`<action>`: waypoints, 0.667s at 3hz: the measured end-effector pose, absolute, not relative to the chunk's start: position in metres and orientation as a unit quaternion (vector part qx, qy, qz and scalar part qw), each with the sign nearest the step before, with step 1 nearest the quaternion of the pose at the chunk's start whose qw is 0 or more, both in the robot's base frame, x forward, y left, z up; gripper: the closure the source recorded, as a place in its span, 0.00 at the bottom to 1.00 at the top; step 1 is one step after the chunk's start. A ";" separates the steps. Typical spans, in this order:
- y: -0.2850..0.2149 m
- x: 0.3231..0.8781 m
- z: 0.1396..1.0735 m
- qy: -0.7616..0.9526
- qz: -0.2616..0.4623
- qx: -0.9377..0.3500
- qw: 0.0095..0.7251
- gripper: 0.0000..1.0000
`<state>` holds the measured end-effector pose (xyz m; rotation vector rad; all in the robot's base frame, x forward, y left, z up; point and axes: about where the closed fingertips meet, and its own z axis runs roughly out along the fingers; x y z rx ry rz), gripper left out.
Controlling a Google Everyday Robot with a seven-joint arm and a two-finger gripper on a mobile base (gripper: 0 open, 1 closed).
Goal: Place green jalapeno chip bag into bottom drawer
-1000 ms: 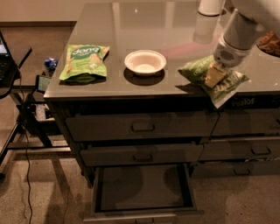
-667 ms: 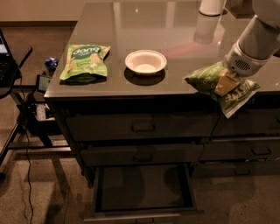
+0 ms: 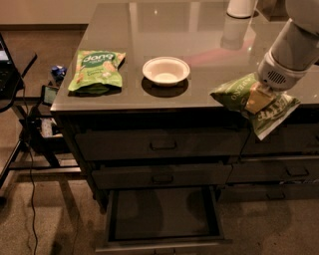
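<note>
The green jalapeno chip bag (image 3: 235,94) is crumpled, dark green with a pale end and white lettering. My gripper (image 3: 257,97) is shut on it and holds it in the air past the counter's front edge, at the right, in front of the top drawer row. The white arm comes down from the upper right. The bottom drawer (image 3: 164,243) stands pulled open below and to the left of the bag. Its dark interior shows nothing inside.
On the counter (image 3: 199,35) lie a light-green "dang" pouch (image 3: 96,70) at the left and a white bowl (image 3: 166,70) in the middle. A white cylinder (image 3: 240,7) stands at the back. Two shut drawers with bar handles sit above the open one. Cables and a stand fill the floor at the left.
My gripper has carried the chip bag off the counter's right part, forward past the front edge. The bag now hangs in front of the drawer fronts.
</note>
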<state>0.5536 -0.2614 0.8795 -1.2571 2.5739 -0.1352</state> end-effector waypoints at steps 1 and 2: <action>-0.254 0.517 0.873 0.902 -0.042 -0.415 0.113 1.00; -0.248 0.482 0.838 0.913 -0.029 -0.401 0.072 1.00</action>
